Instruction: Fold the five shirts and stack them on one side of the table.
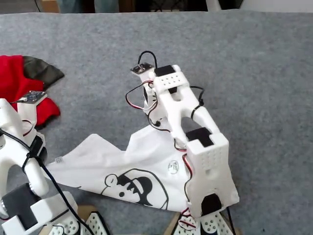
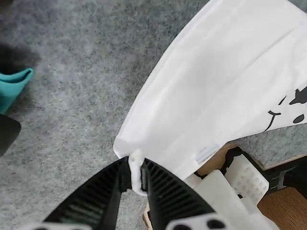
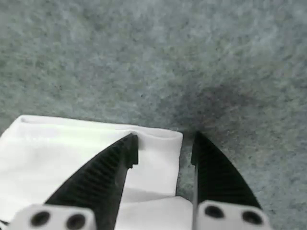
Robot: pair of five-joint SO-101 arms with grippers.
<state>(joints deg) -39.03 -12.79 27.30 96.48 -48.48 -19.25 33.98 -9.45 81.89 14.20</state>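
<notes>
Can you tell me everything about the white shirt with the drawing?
The white shirt is soft thin cloth with a black cartoon face printed on it. It lies partly spread and wrinkled on the grey felt table. The left end effector pinches one corner; the right end effector stands open at another folded edge.

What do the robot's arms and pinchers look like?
The right arm and left arm are chunky white plastic with black motors, trailing red and black wires. The left gripper and right gripper have black, ribbed, pointed fingers.
</notes>
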